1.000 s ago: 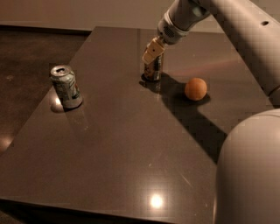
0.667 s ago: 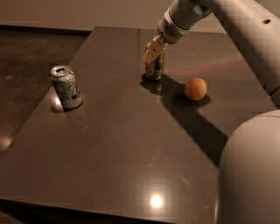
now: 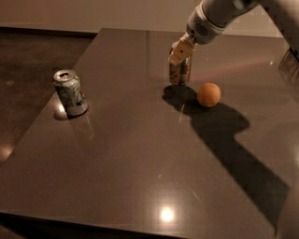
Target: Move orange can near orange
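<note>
Camera view, hand point(image 3: 180, 55) gripping orange can point(image 3: 180, 74) top, orange point(image 3: 208, 94) nearby

a single view, set high off the near edge of the dark table point(image 3: 140, 186), tilted down and facing across it toward the far edge and the pale wall point(image 3: 93, 14) beyond. it stands close enough that the table's right side is cut off. the arm point(image 3: 219, 14) enters at top right; its gripper point(image 3: 179, 57) sits over the table's far middle, clasping the orange can point(image 3: 180, 74).
</note>
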Motion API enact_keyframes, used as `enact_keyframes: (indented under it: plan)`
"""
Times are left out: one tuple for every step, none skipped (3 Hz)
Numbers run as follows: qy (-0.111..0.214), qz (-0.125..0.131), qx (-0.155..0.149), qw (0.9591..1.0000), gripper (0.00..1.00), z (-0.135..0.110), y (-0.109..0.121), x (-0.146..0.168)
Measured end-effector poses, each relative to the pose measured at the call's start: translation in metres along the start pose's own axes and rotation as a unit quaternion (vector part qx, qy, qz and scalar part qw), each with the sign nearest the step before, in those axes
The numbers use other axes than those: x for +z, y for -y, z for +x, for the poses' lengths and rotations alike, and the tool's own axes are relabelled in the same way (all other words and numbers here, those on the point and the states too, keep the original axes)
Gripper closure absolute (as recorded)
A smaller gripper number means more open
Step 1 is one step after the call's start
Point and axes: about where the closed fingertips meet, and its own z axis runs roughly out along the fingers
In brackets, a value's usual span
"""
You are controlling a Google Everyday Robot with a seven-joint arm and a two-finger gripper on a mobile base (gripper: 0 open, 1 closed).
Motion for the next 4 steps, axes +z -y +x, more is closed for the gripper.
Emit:
enact_keyframes:
  plan:
    - [0.005, -0.003, 0.006, 1.0, 1.0, 0.018, -0.001, -0.007]
    - [0.005, -0.011, 0.011, 0.9999, 0.84, 0.034, -0.001, -0.003]
    - [0.009, -0.008, 0.014, 0.9998, 0.61, 0.045, -0.001, 0.001]
    - [0.009, -0.009, 0.014, 0.9998, 0.37, 0.046, -0.002, 0.003]
